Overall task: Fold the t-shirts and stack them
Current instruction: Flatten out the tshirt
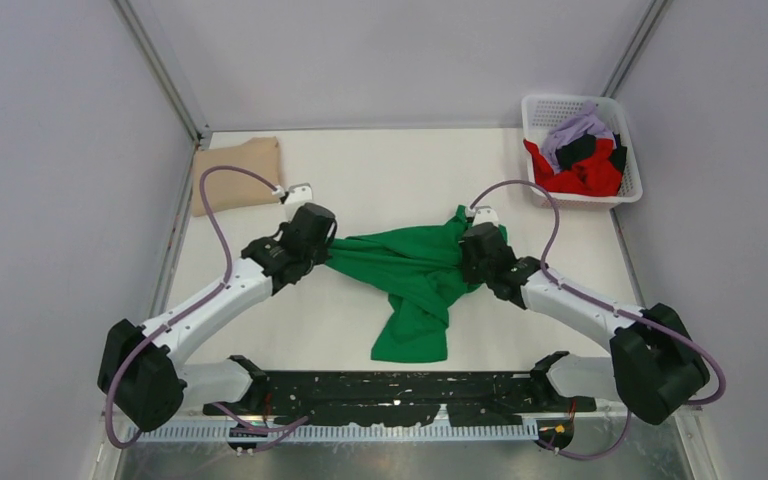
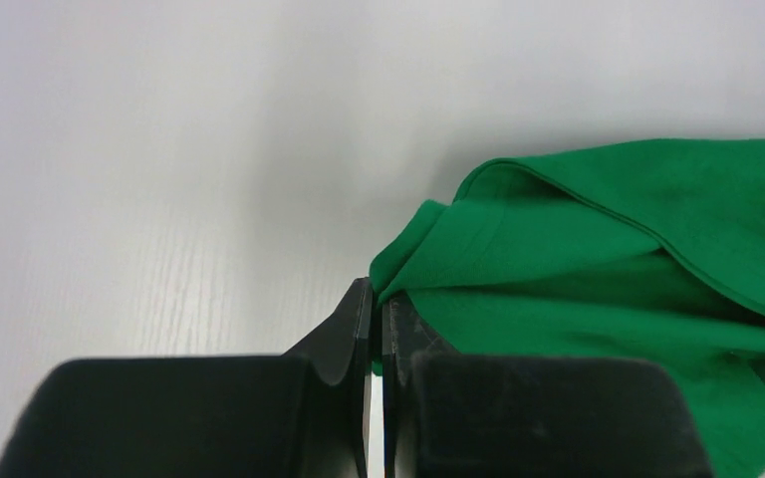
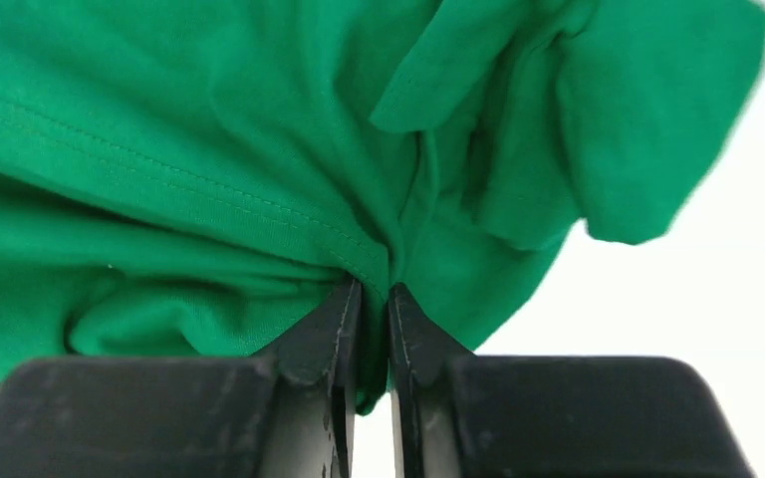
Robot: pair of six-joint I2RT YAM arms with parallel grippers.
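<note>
The bright green t-shirt (image 1: 410, 275) hangs stretched between my two grippers at the table's middle, its lower part trailing toward the near edge. My left gripper (image 1: 326, 246) is shut on the shirt's left edge; the left wrist view shows the green cloth (image 2: 637, 249) pinched between the fingertips (image 2: 377, 294). My right gripper (image 1: 463, 250) is slightly open on the shirt's right side; the right wrist view shows bunched cloth (image 3: 209, 169) between the fingertips (image 3: 374, 294). A folded tan t-shirt (image 1: 235, 172) lies at the far left. Red (image 1: 585, 177), lilac (image 1: 575, 130) and black (image 1: 580, 150) shirts are in the basket.
The white lattice basket (image 1: 632, 170) stands at the far right corner. Grey walls enclose the table on three sides. A black rail with the arm bases runs along the near edge (image 1: 400, 395).
</note>
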